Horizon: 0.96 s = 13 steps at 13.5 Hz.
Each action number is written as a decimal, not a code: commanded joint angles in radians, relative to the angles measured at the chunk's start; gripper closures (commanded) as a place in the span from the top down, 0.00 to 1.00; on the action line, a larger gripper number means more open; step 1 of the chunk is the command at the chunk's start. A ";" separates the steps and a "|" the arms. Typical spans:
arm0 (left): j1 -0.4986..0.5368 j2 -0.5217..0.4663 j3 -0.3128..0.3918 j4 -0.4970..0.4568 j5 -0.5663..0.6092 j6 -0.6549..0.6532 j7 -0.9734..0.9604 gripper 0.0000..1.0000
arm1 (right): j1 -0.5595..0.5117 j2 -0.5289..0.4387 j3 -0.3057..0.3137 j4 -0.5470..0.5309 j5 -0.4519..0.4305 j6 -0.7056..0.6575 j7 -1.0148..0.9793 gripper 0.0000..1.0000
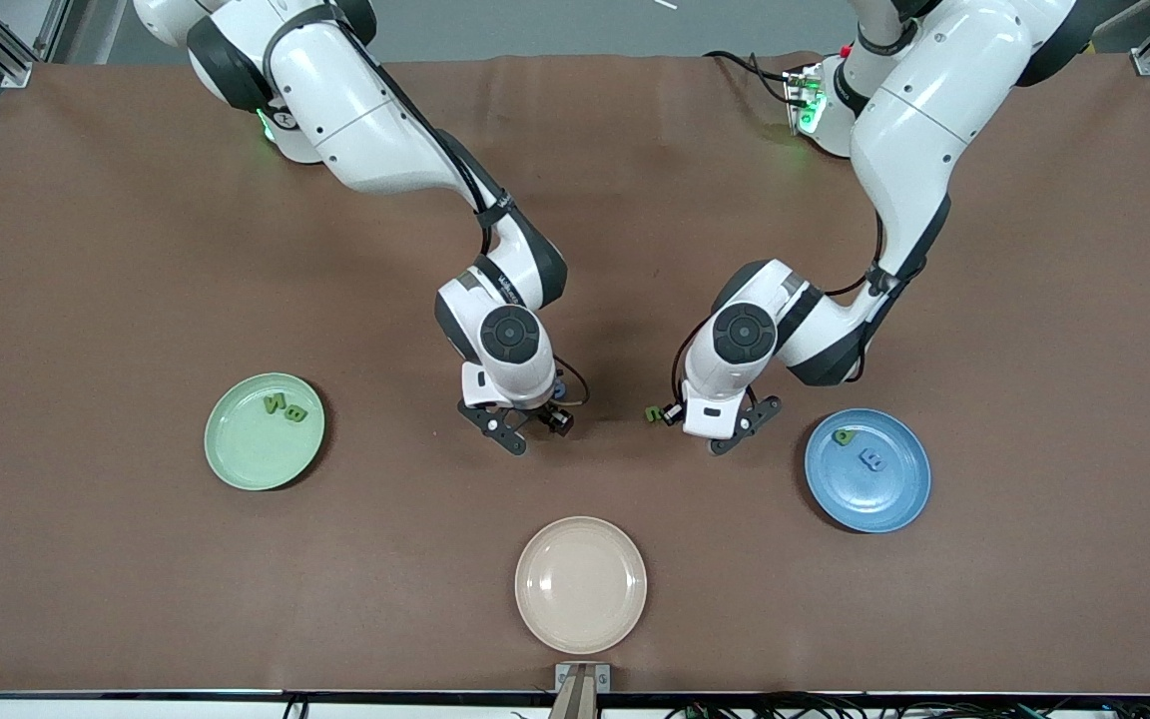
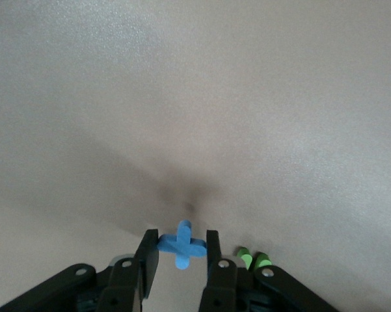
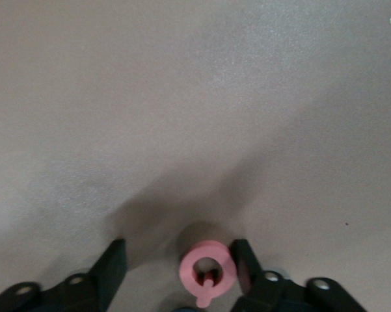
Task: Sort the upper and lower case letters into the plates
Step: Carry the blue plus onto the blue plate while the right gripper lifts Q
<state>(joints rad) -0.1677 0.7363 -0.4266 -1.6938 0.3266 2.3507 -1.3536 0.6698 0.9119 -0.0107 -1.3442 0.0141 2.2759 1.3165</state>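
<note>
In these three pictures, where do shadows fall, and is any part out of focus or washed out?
Front view: sharp, even light, with dark shadows on the brown table under both wrists. Left wrist view: the pale surface looks washed out; a soft shadow lies ahead of the blue x gripped by the left pincer. Right wrist view: the pink Q and right pincer look slightly blurred, with shadow around them.

Two glossy white arms (image 1: 375, 120) with black joints, black cables and green base lights.

Two letters (image 1: 285, 408) lie in one plate (image 1: 236, 449), two in another.
</note>
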 commanded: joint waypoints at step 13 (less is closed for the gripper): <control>0.263 -0.060 0.003 0.105 0.063 -0.205 0.534 0.00 | -0.154 -0.241 -0.006 -0.207 -0.017 -0.134 -0.423 0.00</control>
<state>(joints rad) 0.0608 0.6882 -0.4188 -1.5800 0.3724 2.1623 -0.9057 0.6003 0.8291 -0.0340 -1.3758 0.0025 2.1408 1.0561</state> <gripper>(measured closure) 0.661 0.639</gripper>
